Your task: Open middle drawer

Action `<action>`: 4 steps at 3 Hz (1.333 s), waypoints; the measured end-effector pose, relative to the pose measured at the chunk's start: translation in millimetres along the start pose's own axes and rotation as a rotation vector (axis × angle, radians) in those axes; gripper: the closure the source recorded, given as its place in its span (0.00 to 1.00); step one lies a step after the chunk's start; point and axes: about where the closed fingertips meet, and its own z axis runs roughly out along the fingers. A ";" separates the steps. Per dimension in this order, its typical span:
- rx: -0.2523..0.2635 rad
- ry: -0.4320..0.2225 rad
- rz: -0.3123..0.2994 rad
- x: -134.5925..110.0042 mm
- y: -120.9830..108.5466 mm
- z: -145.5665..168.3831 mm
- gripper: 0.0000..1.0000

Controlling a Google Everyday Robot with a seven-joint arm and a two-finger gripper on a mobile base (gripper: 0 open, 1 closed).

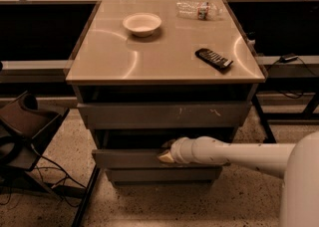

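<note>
The middle drawer [124, 159] is a plain grey front under the larger scratched front [159, 115] and above the narrow bottom front [159, 175]. It stands a little out from the cabinet, with a dark gap above it. My gripper [166, 155] is at the end of the white arm [224, 154], which reaches in from the right. The gripper sits at the top edge of the middle drawer front, near its centre, with its tip partly behind that edge.
On the cabinet top [164, 52] lie a white bowl [142, 24], a black-wrapped snack bar and a clear plastic bottle [198, 9]. A dark angled stand with cables [25, 126] is on the floor at left. Black table legs [264, 121] stand at right.
</note>
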 end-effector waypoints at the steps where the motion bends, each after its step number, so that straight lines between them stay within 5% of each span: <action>1: -0.017 -0.011 -0.008 4.8 10.9 -2.0 1.00; 2: -0.017 -0.011 -0.008 2.6 10.4 -4.1 1.00; 4: 0.002 -0.021 -0.013 13.7 47.6 -24.5 1.00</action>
